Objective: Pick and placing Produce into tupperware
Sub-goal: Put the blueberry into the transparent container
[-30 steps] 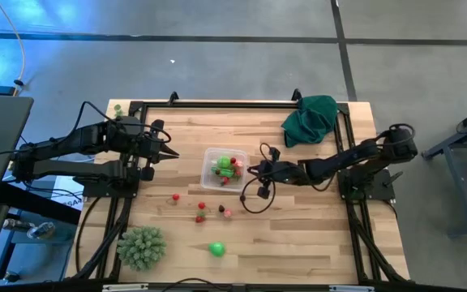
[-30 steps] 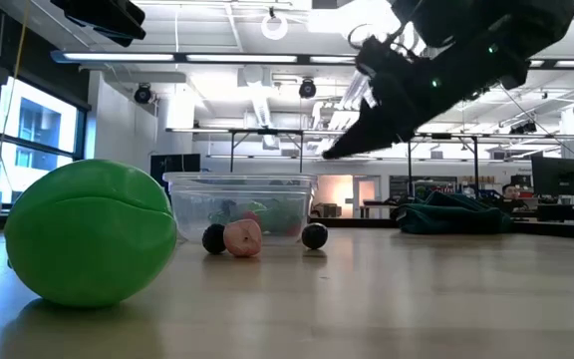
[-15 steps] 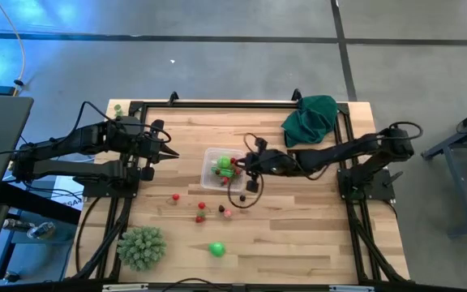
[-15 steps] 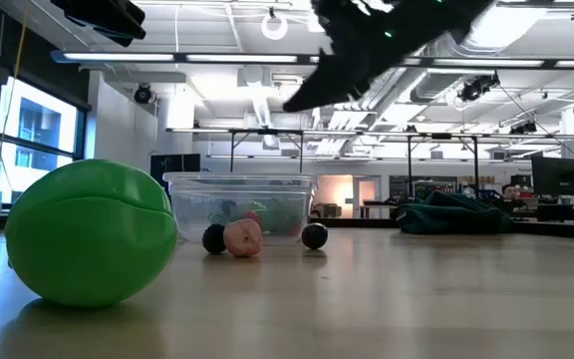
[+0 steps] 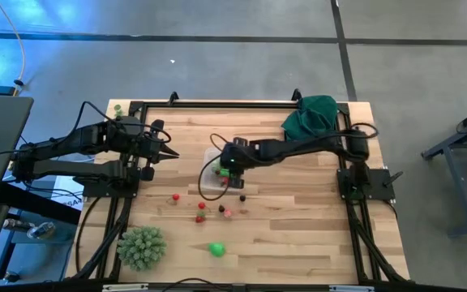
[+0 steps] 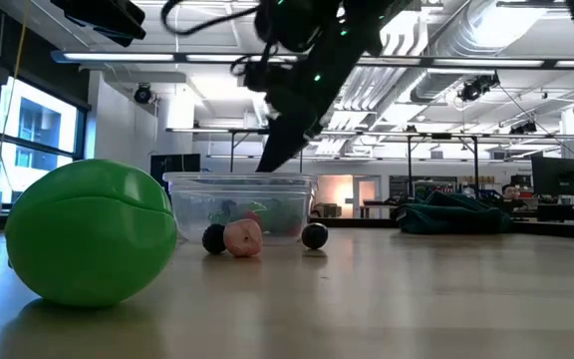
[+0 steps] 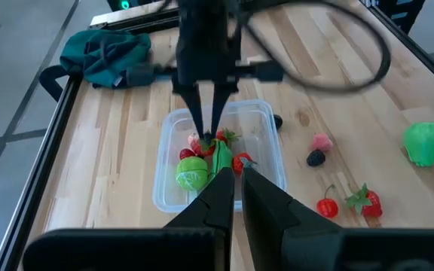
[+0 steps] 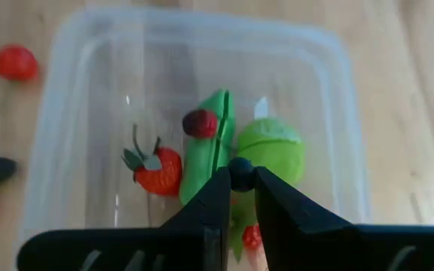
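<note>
The clear tupperware [image 5: 211, 180] stands mid-table and holds a green lime [image 8: 271, 149], a green pea pod [image 8: 208, 158], a strawberry [image 8: 159, 170] and a small red berry [image 8: 200, 123]. My right gripper [image 5: 225, 168] hangs over it, pointing down, shut on a small dark berry [image 8: 239, 168]. More produce lies on the table nearer the front: red pieces [image 5: 202, 206], a pink one [image 5: 227, 212], a dark one [image 5: 242, 197] and a green fruit [image 5: 216, 249]. My left gripper [image 5: 169, 154] waits shut, left of the tupperware. My right gripper pinches the small dark berry [image 8: 239, 167] between its two fingertips. The fingers [image 7: 202, 113] come from above, pointing down into the tupperware's opening. The berry is lifted clear, above the pea pod and the lime.
A large spiky pale-green ball [image 5: 142, 247] sits at the front left. A dark green cloth [image 5: 310, 118] lies at the far right corner. A black frame [image 5: 217, 104] runs along the table's edges. My right arm's cable loops over the tupperware.
My right gripper has gone toward the table's left edge, from right of the tupperware to over it, and has tipped down so that its fingers point into the opening.
</note>
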Available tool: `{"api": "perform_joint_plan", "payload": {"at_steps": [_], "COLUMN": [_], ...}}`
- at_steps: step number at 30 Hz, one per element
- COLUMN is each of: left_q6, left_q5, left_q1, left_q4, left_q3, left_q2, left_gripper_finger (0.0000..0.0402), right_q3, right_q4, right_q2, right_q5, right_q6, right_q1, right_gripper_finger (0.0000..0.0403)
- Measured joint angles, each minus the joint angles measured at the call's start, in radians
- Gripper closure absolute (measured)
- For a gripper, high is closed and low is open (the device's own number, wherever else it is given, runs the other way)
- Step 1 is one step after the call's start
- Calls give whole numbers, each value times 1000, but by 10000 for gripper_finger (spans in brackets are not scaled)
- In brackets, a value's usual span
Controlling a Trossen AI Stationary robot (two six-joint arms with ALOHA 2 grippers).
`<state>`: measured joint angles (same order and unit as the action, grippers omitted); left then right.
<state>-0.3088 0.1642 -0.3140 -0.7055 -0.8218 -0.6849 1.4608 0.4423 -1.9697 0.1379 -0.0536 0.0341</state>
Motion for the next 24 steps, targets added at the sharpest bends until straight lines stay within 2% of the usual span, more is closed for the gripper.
{"api": "perform_joint_plan", "payload": {"at_steps": [6, 17, 24], "left_q6": [0, 0, 0], "left_q5": [0, 0, 0], "left_q1": [0, 0, 0], "left_q4": [0, 0, 0], "left_q3": [0, 0, 0], "left_q2": [0, 0, 0], "left_gripper_finger": [383, 383, 383], "right_q3": [92, 96, 96], "right_q4": [80, 85, 76], "right_q2": [-96, -114, -114], "right_q5": [-19, -42, -36], "right_q6": [-19, -8, -8], "right_q1": [6, 6, 8], "right_gripper_finger": [368, 366, 324]}}
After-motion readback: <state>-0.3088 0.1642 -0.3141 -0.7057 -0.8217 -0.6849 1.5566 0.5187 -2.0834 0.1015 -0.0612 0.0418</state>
